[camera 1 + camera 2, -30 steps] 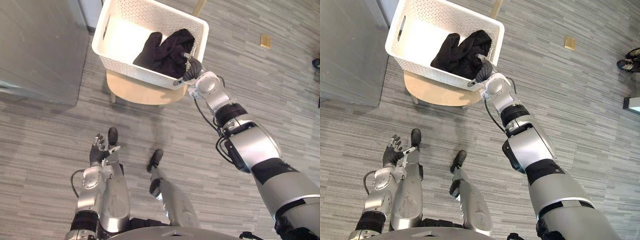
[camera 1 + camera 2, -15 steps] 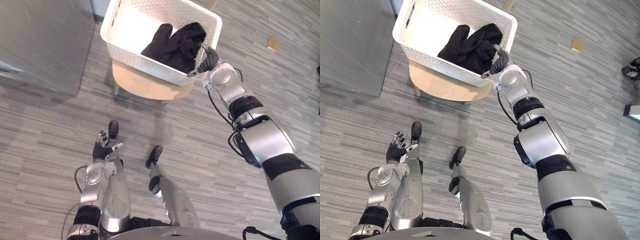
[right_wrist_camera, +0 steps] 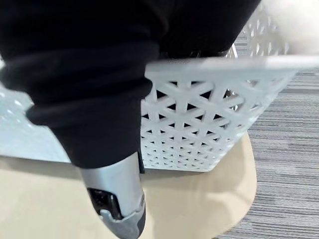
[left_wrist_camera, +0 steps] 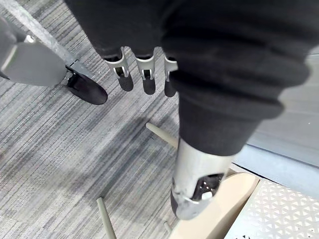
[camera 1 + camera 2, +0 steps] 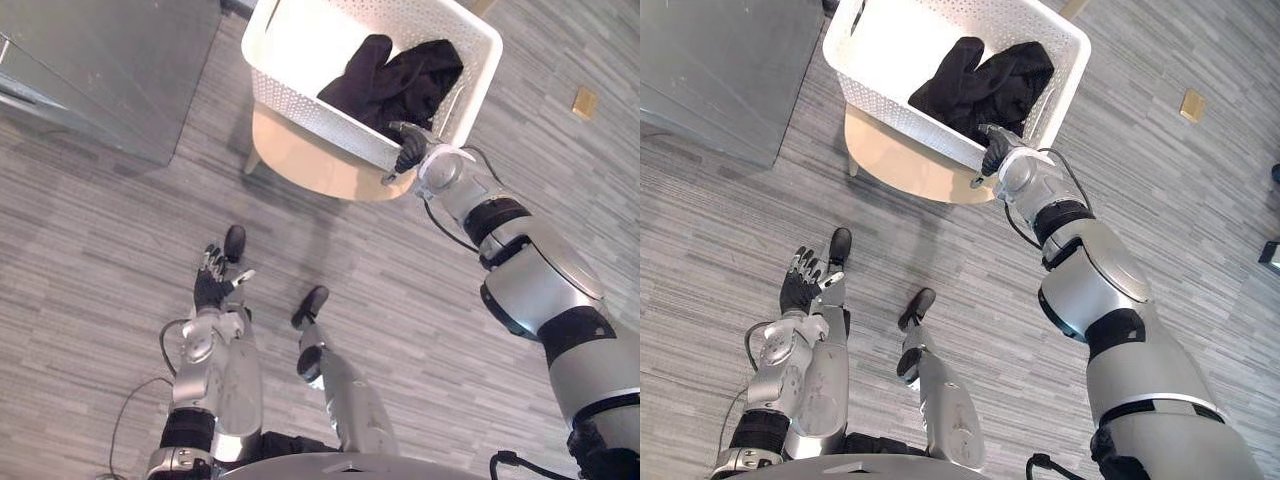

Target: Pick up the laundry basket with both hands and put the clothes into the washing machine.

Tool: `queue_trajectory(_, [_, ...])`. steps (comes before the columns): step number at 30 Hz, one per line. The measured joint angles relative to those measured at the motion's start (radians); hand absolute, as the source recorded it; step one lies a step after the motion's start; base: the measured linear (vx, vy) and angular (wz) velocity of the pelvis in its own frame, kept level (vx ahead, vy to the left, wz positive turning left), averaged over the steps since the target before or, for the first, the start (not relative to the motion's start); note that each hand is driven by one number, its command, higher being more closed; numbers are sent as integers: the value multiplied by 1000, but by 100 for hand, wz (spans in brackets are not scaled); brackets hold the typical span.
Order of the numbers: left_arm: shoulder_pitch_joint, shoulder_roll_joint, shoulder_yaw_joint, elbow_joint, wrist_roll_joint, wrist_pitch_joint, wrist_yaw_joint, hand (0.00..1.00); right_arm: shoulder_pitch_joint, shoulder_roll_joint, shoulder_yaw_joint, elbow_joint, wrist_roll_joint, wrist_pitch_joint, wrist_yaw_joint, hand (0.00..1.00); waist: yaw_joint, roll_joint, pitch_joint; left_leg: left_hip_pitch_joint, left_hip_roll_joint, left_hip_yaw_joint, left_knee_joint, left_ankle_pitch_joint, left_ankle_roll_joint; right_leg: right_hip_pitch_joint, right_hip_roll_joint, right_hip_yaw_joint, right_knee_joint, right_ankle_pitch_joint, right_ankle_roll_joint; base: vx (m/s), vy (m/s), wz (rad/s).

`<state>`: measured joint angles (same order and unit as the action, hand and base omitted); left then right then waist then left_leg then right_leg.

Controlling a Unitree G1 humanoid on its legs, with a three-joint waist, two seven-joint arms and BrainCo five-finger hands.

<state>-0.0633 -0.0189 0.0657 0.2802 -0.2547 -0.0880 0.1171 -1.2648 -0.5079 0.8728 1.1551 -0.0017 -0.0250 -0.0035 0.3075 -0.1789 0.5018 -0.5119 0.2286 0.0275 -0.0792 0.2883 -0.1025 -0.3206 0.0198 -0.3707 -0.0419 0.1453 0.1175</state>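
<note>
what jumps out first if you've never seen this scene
A white laundry basket sits on a round wooden stool ahead of the robot, with black clothes heaped at its right end. The right robot hand reaches the basket's near rim, while the left robot hand hangs open low over the grey floor, apart from the basket.

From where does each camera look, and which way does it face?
Left eye view: on the head, facing down; basket, stool, left hand, right hand show.
Right eye view: beside it, same scene.
Left wrist view: along the left hand, toward floor, stool.
Right wrist view: along the right hand, toward basket wall.
All share the stool.
</note>
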Motion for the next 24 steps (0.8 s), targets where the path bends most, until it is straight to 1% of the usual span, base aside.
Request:
queue_trajectory(2, [2,-1,-4,0,-1,0,-1,0,-1,-7,39,-1,15,0,16,0,3,0,0,-2,10,-4,0,0,0,1,9,-8,0,9,-3,76,72,0])
queue_trajectory(5, [2,-2,-29,-1,-6,0,-16,0,-18,-37,107,-5,49,3,45,0,20,0,0,-18,28,-4,0,-1,-1,-8,25,-29,0,9,-4,84,62,6])
queue_trajectory(7, [4,-14,-30,-1,-6,0,-17,0,-30,-57,129,-13,61,5,62,0,21,-1,0,-32,27,-2,0,3,-7,-14,23,-53,-3,-26,-8,89,62,14])
queue_trajectory(8, [5,-15,-28,-1,-6,0,-17,0,-33,-63,137,-22,78,6,68,0,24,-8,2,-35,22,1,0,9,-13,-14,18,-69,-6,-59,-29,82,52,7])
queue_trajectory(10, [20,-14,-26,-1,-6,0,-17,0,-32,-64,145,-49,95,7,71,0,24,-13,2,-37,33,0,1,14,-20,-13,14,-122,5,-72,-22,94,75,1])
queue_trajectory(12, [23,-21,-27,0,-6,1,-18,0,-26,-80,149,-78,95,7,89,0,24,-14,1,-38,37,-2,1,16,-22,-12,14,-137,9,-71,-22,139,109,8])
queue_trajectory(13, [23,-23,-27,-1,-6,1,-18,0,-16,-94,150,-103,95,7,91,0,25,-16,0,-38,38,-3,1,16,-22,-11,14,-139,14,-63,-27,142,104,6])
queue_trajectory(14, [23,-23,-26,-1,-6,1,-18,0,-11,-97,150,-116,95,8,91,0,25,-16,0,-37,39,-3,1,16,-22,-11,14,-140,18,-60,-26,183,144,1])
queue_trajectory(16, [21,-23,-25,-1,-6,1,-18,0,6,-101,149,-143,118,7,90,0,29,-17,-1,-28,49,-3,1,12,-26,-9,20,-138,25,-31,-22,160,145,-13])
queue_trajectory(17, [18,-23,-24,-1,-5,3,-19,0,24,-101,147,-176,133,6,90,0,33,-17,-1,-15,68,1,1,4,-27,-4,33,-131,25,10,-19,131,139,-22])
queue_trajectory(18, [16,-23,-25,-1,-5,4,-20,0,33,-101,147,-188,133,6,90,0,34,-17,-1,-8,74,1,1,1,-27,1,38,-128,25,22,-22,168,177,-19])
queue_trajectory(20, [11,-21,-25,0,-5,7,-25,0,60,-101,145,-221,155,3,91,0,39,-17,-1,30,84,4,2,-12,-27,32,45,-92,26,51,-31,211,186,-7])
queue_trajectory(24, [-1,-6,-18,0,-5,8,-36,0,57,-110,131,-279,173,-10,86,0,44,-17,-1,48,103,11,51,-49,-29,56,58,-52,25,95,-42,121,110,-15])
